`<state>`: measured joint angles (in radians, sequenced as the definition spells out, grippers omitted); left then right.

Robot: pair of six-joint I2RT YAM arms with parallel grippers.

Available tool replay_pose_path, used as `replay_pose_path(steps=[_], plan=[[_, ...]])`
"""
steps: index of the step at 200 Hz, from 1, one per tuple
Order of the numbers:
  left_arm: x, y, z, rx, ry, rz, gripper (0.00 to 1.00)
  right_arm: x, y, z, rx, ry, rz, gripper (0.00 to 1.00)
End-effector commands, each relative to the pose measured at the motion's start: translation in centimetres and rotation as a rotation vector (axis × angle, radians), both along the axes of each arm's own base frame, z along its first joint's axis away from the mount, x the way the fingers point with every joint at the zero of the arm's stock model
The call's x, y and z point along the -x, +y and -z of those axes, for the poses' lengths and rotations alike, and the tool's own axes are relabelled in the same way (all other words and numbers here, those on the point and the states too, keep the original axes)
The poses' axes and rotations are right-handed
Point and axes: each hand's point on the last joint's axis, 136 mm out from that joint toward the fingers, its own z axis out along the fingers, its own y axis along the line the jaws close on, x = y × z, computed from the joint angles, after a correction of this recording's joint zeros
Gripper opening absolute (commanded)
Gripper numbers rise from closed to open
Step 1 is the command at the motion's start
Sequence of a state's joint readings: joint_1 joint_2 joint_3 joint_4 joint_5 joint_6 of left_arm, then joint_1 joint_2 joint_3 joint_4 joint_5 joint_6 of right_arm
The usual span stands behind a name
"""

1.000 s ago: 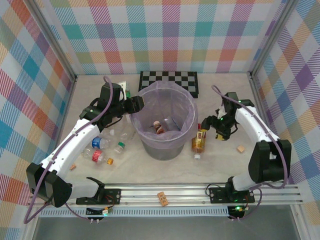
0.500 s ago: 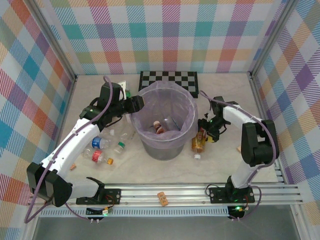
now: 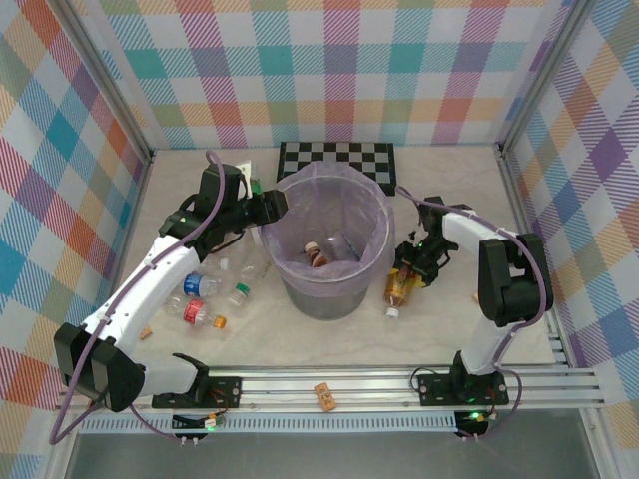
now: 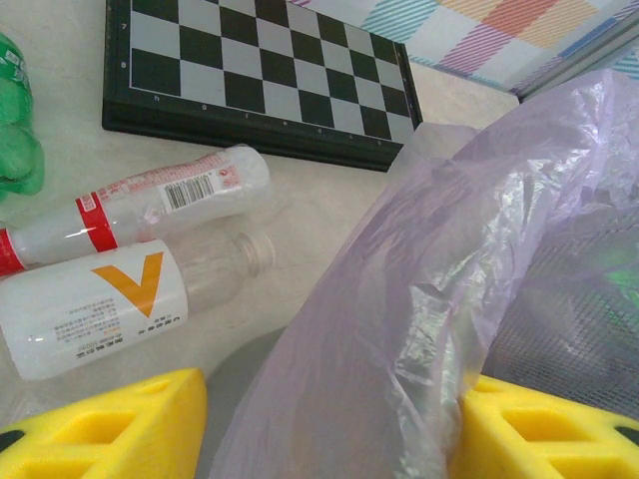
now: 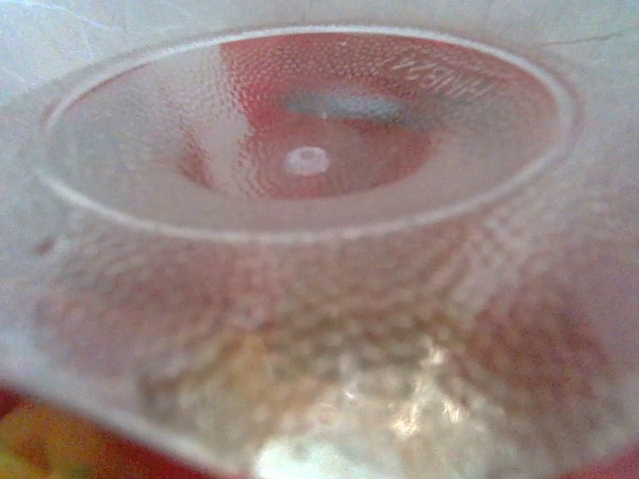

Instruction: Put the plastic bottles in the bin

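The bin [image 3: 382, 222], a grey bucket with a lavender bag, stands mid-table with a brownish bottle [image 3: 318, 254] inside. My left gripper [image 3: 272, 208] is at its left rim. In the left wrist view the yellow fingers [image 4: 110, 424] straddle the bag and rim [image 4: 449, 249]. An amber bottle [image 3: 398, 287] lies right of the bin, and my right gripper [image 3: 407, 267] is at its far end. Its dimpled base [image 5: 310, 200] sits right against the right wrist camera, hiding the fingers. Several clear bottles [image 3: 200, 286] lie left of the bin.
A checkerboard [image 3: 336, 163] lies behind the bin. A red-label bottle [image 4: 140, 205], a white-label bottle [image 4: 95, 309] and a green bottle [image 4: 15, 140] lie beside it. A tan block [image 3: 481, 296] sits at the right, another [image 3: 325, 395] on the front rail.
The right arm has folded in, and its gripper has moved left and down onto the amber bottle's end. The left arm has not moved.
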<state>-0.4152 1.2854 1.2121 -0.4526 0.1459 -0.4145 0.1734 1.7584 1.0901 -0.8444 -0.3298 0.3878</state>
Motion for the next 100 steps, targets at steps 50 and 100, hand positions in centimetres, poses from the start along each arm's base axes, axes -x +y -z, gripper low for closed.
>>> replay_pose_path(steps=[50,100], plan=[[0.4,0.3,1.4,-0.022,0.042,0.003,0.60,-0.3,-1.0,-5.5,0.044,-0.075,-0.040,0.52],[0.4,0.5,1.3,-0.031,0.051,-0.006,0.60,0.0,-2.1,-14.3,0.087,-0.225,-0.084,0.50]])
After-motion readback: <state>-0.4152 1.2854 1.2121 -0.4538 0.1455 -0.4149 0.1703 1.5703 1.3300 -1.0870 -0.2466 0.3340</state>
